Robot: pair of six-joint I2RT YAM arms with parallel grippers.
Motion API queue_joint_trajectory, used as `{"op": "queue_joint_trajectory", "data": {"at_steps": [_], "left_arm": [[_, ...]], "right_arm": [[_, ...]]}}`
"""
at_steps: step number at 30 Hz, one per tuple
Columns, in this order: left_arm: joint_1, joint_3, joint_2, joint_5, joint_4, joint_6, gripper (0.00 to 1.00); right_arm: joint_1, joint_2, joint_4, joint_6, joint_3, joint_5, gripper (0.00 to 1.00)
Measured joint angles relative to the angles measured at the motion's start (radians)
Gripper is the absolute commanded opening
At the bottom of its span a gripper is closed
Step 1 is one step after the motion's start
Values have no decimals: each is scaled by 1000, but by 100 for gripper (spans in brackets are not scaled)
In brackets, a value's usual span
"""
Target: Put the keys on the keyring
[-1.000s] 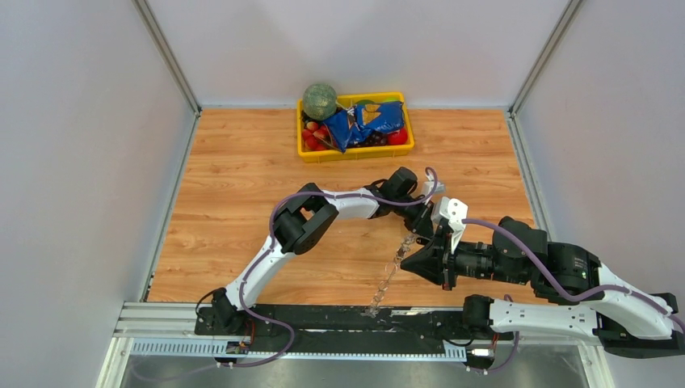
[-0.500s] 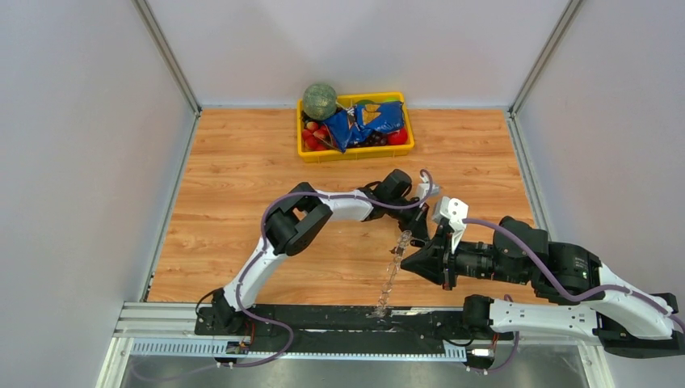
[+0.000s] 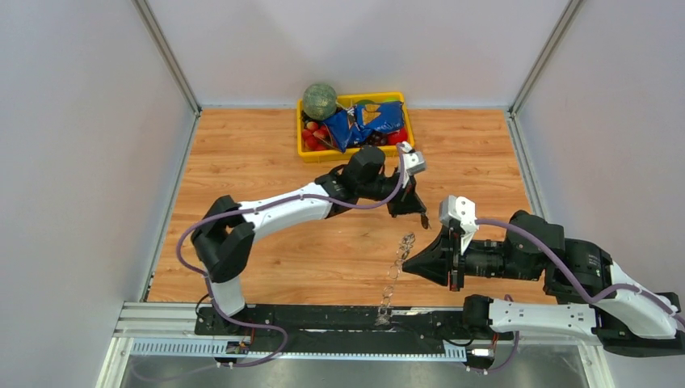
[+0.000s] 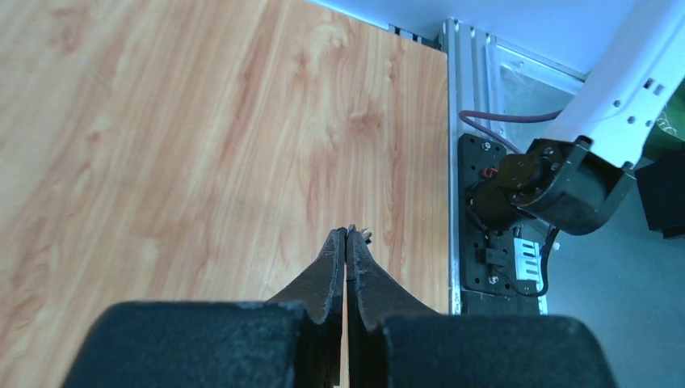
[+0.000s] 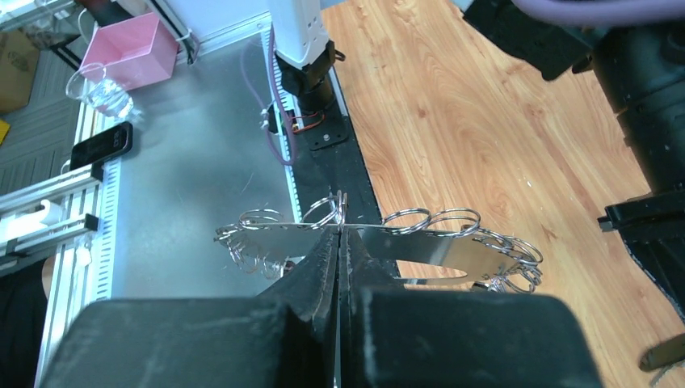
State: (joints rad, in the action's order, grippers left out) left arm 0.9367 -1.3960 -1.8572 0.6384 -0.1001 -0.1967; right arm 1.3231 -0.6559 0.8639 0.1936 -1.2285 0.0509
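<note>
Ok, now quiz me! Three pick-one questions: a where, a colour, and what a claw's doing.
1. Where is the yellow tray? A at the table's far edge; B beside the arm bases; C under the table.
2. What colour is the bag in it? A pink; B blue; C white.
3. The right claw is: A wide open; B shut on the keyring; C holding a cup.
Answers: 1 A, it's at the top of the overhead view. 2 B, plainly blue from above. 3 B, the ring is pinched in it.
</note>
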Motion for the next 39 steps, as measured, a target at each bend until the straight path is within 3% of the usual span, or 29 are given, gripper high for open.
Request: {"op": "queue_joint_trajectory", "data": {"at_steps": [11, 22, 31, 39], "left_arm": [[1, 247, 437, -164, 14, 73, 0], [3, 360, 835, -238, 64, 92, 0], [4, 401, 1038, -251, 142, 95, 0], [4, 407, 1126, -219, 180, 95, 0]], "right_arm": [[0, -66, -1, -87, -34, 122, 0], [0, -174, -46, -155, -69, 220, 0], [0, -249, -124, -148, -76, 219, 0], [0, -304, -199, -108, -122, 199, 0]]}}
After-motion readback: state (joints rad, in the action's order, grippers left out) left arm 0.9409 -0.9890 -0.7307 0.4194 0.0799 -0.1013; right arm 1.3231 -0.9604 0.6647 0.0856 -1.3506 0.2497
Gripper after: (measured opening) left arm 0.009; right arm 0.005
